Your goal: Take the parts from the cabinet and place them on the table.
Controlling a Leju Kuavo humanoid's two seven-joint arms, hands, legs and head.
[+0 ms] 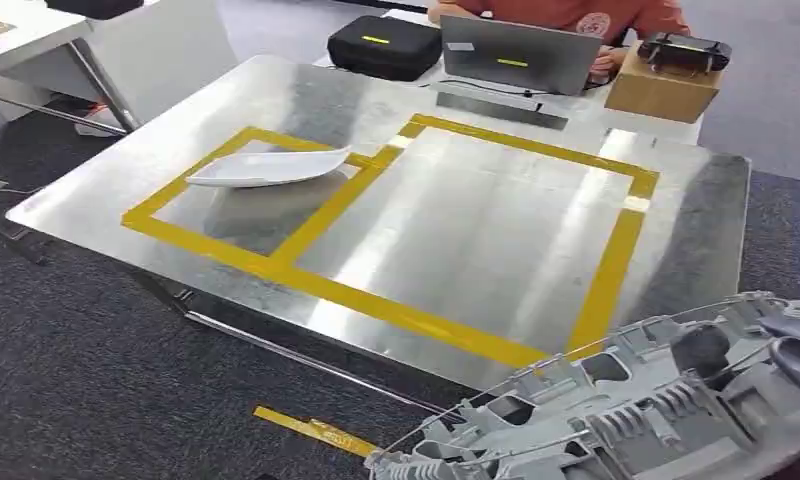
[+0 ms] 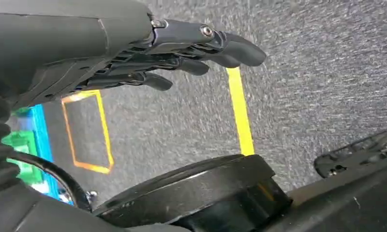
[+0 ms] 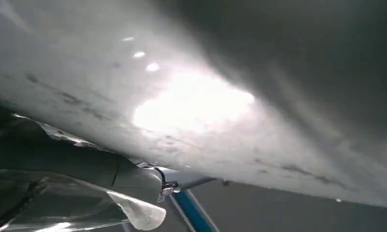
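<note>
A large grey ribbed plastic part (image 1: 626, 410) hangs low at the near right, just off the table's front corner. The dark fingers of my right hand (image 1: 794, 345) wrap its far right end and hold it. Seen from the right wrist, the part's pale grey underside (image 3: 191, 96) is very close and blurred. A white curved part (image 1: 268, 167) lies on the metal table (image 1: 456, 230), inside the smaller left rectangle of yellow tape. My left hand (image 2: 182, 53) hangs over the dark carpet with its fingers stretched out and nothing in them.
A larger yellow tape rectangle (image 1: 616, 270) marks the table's middle and right. At the far edge sit a laptop (image 1: 516, 55), a black case (image 1: 384, 45) and a cardboard box (image 1: 661, 90), with a person behind them. Yellow tape (image 1: 311, 430) marks the carpet near the table's front.
</note>
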